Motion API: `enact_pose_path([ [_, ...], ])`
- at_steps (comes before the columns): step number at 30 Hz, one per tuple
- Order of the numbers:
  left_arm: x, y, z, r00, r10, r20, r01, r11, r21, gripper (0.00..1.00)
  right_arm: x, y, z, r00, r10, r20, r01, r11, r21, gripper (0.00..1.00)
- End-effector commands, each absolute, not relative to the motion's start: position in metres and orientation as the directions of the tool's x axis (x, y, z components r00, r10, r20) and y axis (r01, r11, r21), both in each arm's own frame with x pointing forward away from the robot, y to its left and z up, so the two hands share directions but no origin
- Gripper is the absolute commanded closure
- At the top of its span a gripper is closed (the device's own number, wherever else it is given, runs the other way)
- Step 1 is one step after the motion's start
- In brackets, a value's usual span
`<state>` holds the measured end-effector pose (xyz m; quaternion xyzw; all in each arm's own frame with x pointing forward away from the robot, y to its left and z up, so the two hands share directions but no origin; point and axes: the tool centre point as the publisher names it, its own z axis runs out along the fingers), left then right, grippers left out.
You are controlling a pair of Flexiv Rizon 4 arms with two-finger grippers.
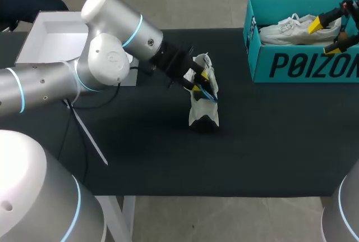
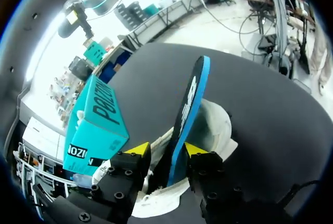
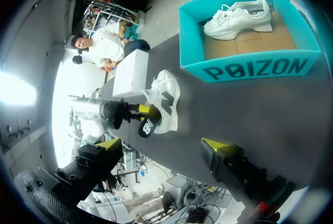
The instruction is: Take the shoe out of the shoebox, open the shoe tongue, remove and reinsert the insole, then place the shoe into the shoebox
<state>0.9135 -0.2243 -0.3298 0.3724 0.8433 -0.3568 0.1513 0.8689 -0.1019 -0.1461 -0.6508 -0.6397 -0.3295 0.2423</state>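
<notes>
Left pincer (image 2: 166,148): at the mouth of the shoe (image 1: 203,113). No view shows whether it pinches the insole (image 2: 188,104) or only stands about it, so I cannot tell.
Insole: black with a blue edge, rising out of the shoe's opening and running ahead of the left pincer.
Shoe: white, on the black table (image 1: 280,141), just under and ahead of the left pincer.
Right pincer (image 3: 161,145): spread wide with nothing between its tips, above the shoebox (image 3: 250,68).
Shoebox: teal and open, well apart from the left pincer. A second white shoe (image 3: 239,17) lies inside it.
Left and right wrist views both: the insole's dark flat face.
Right wrist view alone: the shoebox's brown floor.
Head view alone: the right pincer over the shoebox, and a white box (image 1: 61,40) behind the left pincer, beside its arm.
</notes>
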Motion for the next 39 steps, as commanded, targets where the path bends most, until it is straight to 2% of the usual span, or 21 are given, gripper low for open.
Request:
enact_pose_path([
  [1,0.897,-0.218,-0.322,-0.668,0.518,-0.534,0.744,0.461,-0.484,0.63,0.869,-0.102,-0.146,-0.034,0.675,0.737,0.993,-0.064,0.104,0.00],
  [4,0.891,-0.219,-0.323,-0.660,0.529,-0.534,0.751,0.447,-0.486,0.70,0.869,-0.102,-0.146,-0.034,0.675,0.737,0.993,-0.064,0.104,0.00],
  [5,0.890,-0.220,-0.323,-0.660,0.530,-0.533,0.751,0.446,-0.486,0.77,0.869,-0.102,-0.146,-0.034,0.675,0.737,0.993,-0.064,0.104,0.00],
  [7,0.888,-0.222,-0.326,-0.659,0.535,-0.529,0.752,0.443,-0.488,1.00,0.869,-0.102,-0.146,-0.034,0.675,0.737,0.993,-0.064,0.104,0.00],
  [29,0.926,-0.222,-0.352,-0.660,0.494,-0.566,0.747,0.513,-0.423,1.00,0.869,-0.102,-0.146,-0.034,0.675,0.737,0.993,-0.064,0.104,0.00],
  [35,0.919,-0.220,-0.352,-0.667,0.497,-0.555,0.741,0.521,-0.424,1.00,0.869,-0.102,-0.146,-0.034,0.675,0.737,0.993,-0.064,0.104,0.00],
  [36,0.915,-0.220,-0.349,-0.666,0.500,-0.554,0.742,0.519,-0.424,0.82,0.869,-0.102,-0.146,-0.034,0.675,0.737,0.993,-0.064,0.104,0.00],
  [37,0.913,-0.219,-0.346,-0.662,0.503,-0.555,0.746,0.514,-0.424,0.59,0.869,-0.102,-0.146,-0.034,0.675,0.737,0.993,-0.064,0.104,0.00],
  [39,0.906,-0.219,-0.340,-0.653,0.513,-0.557,0.755,0.499,-0.425,0.55,0.869,-0.102,-0.146,-0.034,0.675,0.737,0.993,-0.064,0.104,0.00],
])
